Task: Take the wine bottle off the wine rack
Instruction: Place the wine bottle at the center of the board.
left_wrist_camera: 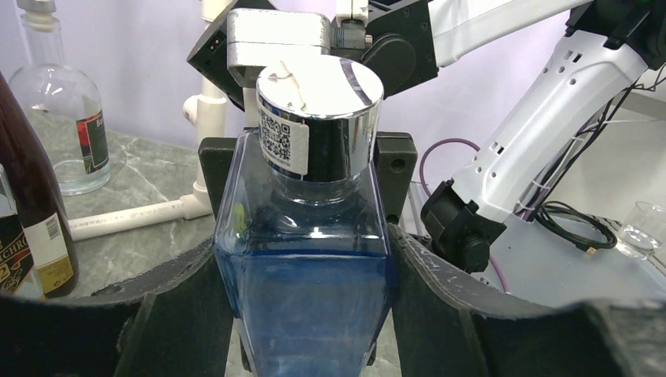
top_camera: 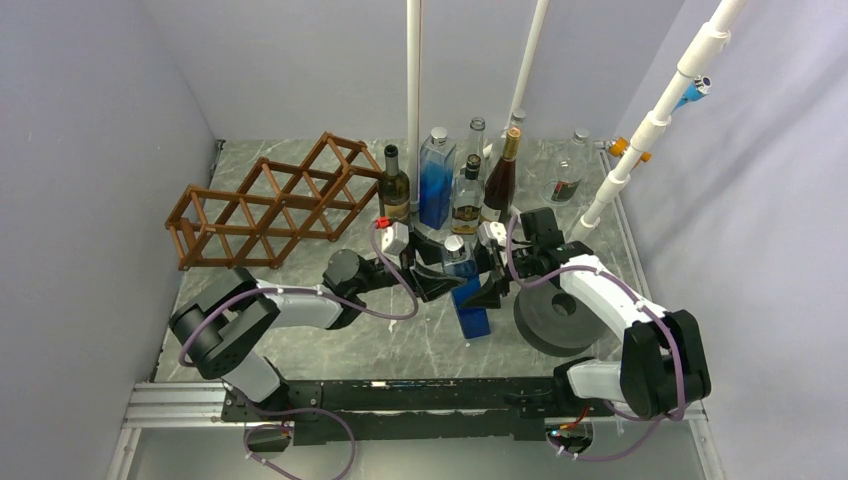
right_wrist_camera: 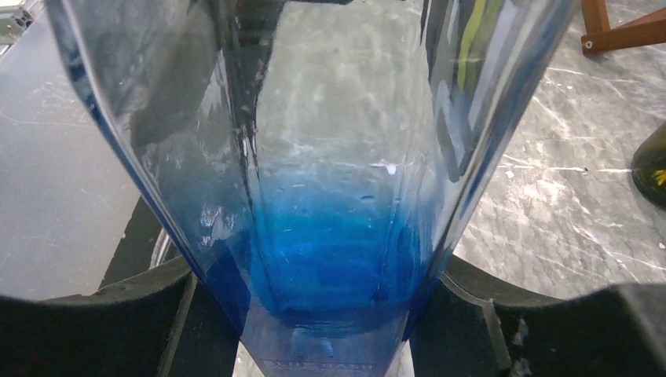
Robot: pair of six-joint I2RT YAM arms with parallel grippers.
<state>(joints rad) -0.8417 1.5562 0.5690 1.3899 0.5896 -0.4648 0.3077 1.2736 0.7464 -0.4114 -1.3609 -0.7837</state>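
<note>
Pinching from both sides: left gripper (left_wrist_camera: pixel 306 318) has its fingers (left_wrist_camera: pixel 177 314) pressed on the flanks of the blue wine bottle (left_wrist_camera: pixel 306 267), just below the shoulder. Right gripper (right_wrist_camera: pixel 322 326) is clamped on the same bottle lower down, with its fingers (right_wrist_camera: pixel 102 318) tight against the glass. In the top view the two grippers meet mid-table, left (top_camera: pixel 445 280) and right (top_camera: pixel 490 288), with the bottle between them. It is square-sided glass with a chrome cap (left_wrist_camera: pixel 318 110) that carries a QR sticker. The glass is clear at the shoulder and deep blue toward the base; can't tell whether that is liquid or tint. Can't tell if the base touches the table (top_camera: pixel 300 350). The bottle is off the wine rack (top_camera: pixel 270 205), which sits well apart at far left with no bottles visible in its cells. A grey round block (top_camera: pixel 555 318) lies just right of the bottle, under the right arm. Standing behind is a cluster: dark green bottle (top_camera: pixel 395 185), tall blue bottle (top_camera: pixel 436 180), clear labelled bottle (top_camera: pixel 467 197), and dark red bottle (top_camera: pixel 500 180). A clear flask (top_camera: pixel 568 177) stands further right and looks mostly empty.
</note>
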